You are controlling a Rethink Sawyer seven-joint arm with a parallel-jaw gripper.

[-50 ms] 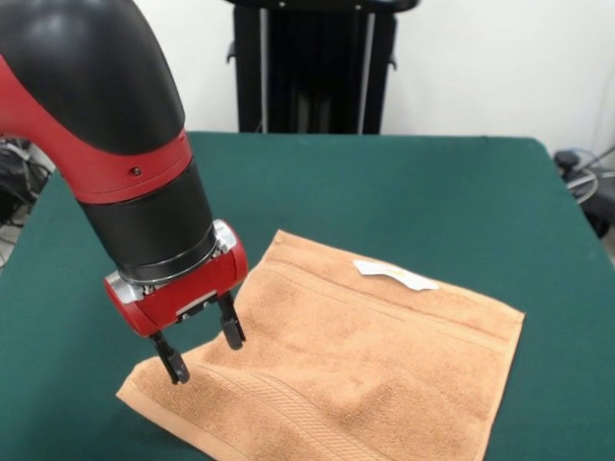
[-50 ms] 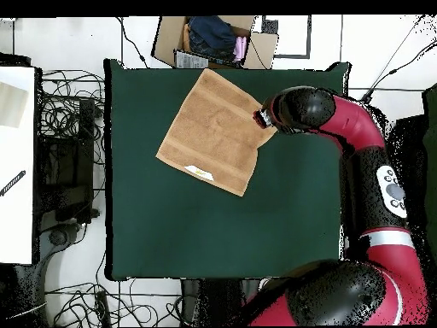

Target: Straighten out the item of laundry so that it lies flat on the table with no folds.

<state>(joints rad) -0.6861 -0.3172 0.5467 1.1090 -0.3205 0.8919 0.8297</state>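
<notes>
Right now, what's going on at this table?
A red and black robot arm has its gripper open just above one corner of an orange-tan towel on the green table; no finger grips the cloth. The towel looks spread out nearly flat, its white tag facing up near the far edge. A cardboard box sits beyond the table.

An open cardboard box (image 2: pixel 213 41) holding dark clothing sits on the floor, with tangled black cables (image 2: pixel 68 115) nearby.
</notes>
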